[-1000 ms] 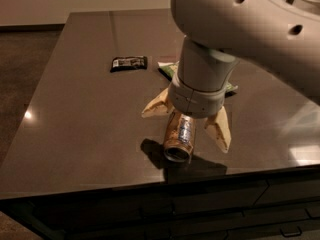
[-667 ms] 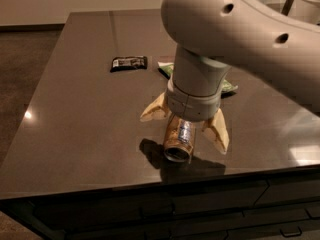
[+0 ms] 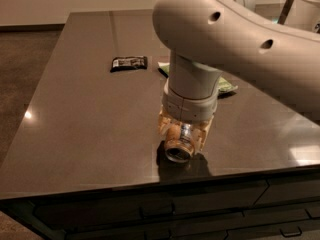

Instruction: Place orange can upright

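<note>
The orange can [image 3: 178, 147] lies on its side on the dark table [image 3: 85, 124] near the front edge, its silver end facing the camera. My gripper [image 3: 183, 132] comes straight down on it from above. Its tan fingers [image 3: 164, 125] are closed in against the two sides of the can. The white arm hides the rear part of the can.
A small black wrapper [image 3: 129, 63] lies at the back left. A green snack bag [image 3: 226, 87] lies behind the arm, mostly hidden by it. The table's front edge [image 3: 150, 184] runs just in front of the can, with drawers below.
The gripper's fingers, spread wide on either side of the can before, have closed in on the can. The arm has lowered slightly.
</note>
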`<action>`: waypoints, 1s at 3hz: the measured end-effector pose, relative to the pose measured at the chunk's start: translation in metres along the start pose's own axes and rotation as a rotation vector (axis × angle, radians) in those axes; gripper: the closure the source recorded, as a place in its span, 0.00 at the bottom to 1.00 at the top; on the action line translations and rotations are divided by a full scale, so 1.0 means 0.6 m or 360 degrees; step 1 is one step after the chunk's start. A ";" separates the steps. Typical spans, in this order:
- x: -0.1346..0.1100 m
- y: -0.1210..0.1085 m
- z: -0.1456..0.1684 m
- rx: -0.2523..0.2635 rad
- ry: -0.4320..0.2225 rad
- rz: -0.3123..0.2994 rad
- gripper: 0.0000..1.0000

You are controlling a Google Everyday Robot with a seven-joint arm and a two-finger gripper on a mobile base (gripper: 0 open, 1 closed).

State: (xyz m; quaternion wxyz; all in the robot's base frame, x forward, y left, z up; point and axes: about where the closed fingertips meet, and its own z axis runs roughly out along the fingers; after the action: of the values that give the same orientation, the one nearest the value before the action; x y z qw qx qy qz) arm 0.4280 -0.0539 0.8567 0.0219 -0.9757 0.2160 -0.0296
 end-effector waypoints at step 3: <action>-0.004 -0.036 -0.056 0.0166 -0.0240 0.0347 1.00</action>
State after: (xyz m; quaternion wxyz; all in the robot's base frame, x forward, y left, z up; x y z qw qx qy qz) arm 0.4326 -0.0343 0.8914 0.0918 -0.9435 0.3165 0.0352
